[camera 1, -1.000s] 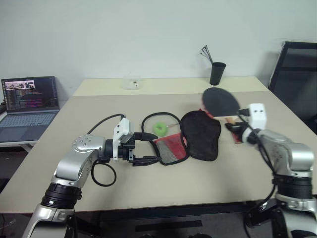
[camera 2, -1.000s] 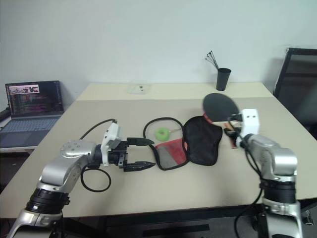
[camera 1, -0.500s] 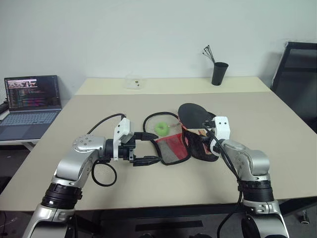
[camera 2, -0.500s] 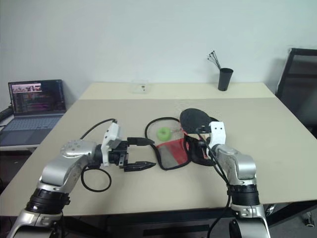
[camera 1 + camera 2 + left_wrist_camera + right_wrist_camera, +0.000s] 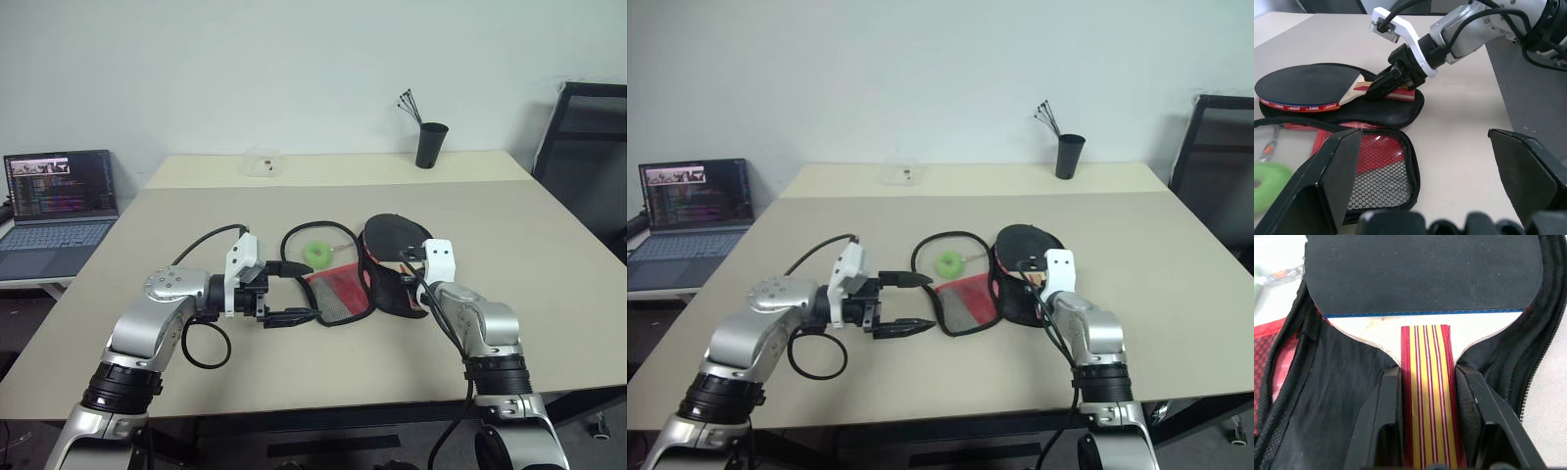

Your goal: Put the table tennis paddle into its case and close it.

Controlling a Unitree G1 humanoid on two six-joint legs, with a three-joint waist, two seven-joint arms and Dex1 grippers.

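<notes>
1. Worktop [image 5: 196,211]: we record a pale beige surface, with a second like surface abutting it at the far side.

2. Case [image 5: 1383,161]: we find it unzipped and lying open near the middle of the worktop. The half with the red panel and black mesh pocket lies toward the robot's left; the plain black half lies toward its right.

3. Table tennis paddle [image 5: 1308,84]: black rubber face up, a red edge showing below it. We place its blade over the black half of the case, the striped handle pointing back toward the robot's right arm.

4. Right end effector [image 5: 1425,396]: we note its two black fingers pressed against either side of the paddle handle, pinching it, low over the near end of the black half.

5. Left end effector [image 5: 291,291]: fingers spread wide, holding nothing. We see it poised just beside the mesh half's edge on the robot's left side; it does not touch the case.

6. Green ring [image 5: 315,255]: within the mesh half, inside its black rim.

7. Black cup [image 5: 429,145] with thin sticks, far side.

8. Open laptop [image 5: 54,211], far left, screen lit.

9. Black chair [image 5: 588,147], far right.
</notes>
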